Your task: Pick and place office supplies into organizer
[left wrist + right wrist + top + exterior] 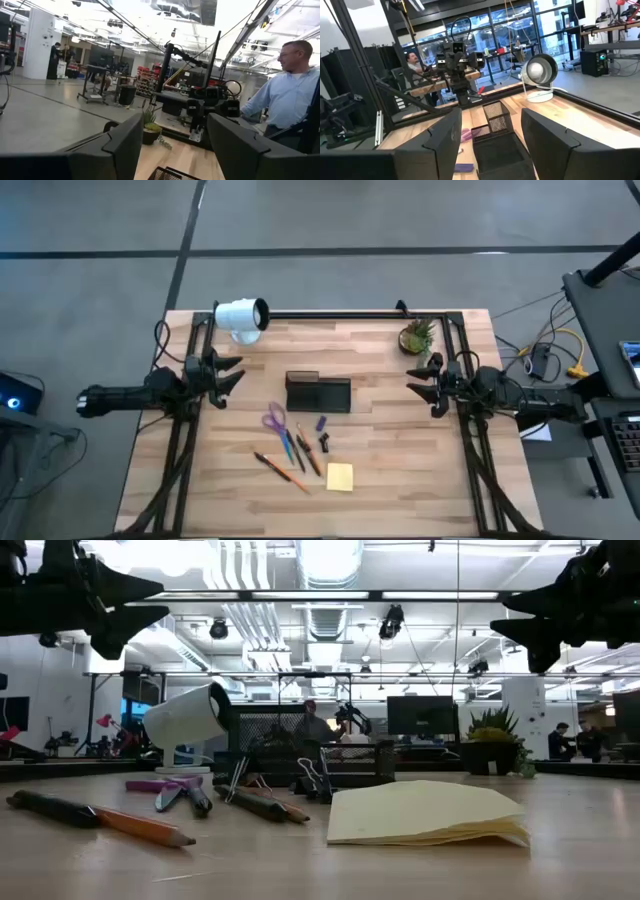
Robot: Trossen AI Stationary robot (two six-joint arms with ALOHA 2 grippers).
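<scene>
The black organizer [318,393] stands mid-table; it also shows as the organizer [497,131] in the right wrist view. In front of it lie the purple-handled scissors [275,420], several pens and pencils [295,452], a small purple bit [321,423], a black bit [325,444] and the yellow sticky-note pad [340,476], all flat on the wood. My left gripper [232,373] hovers open at the organizer's left. My right gripper [420,380] hovers open at its right. Both are well above the table and hold nothing.
A white lamp-like cylinder [242,317] stands at the far left, and a small potted plant [417,337] at the far right. A black bar [330,313] runs along the far edge. A person [290,95] stands beyond the table's right side.
</scene>
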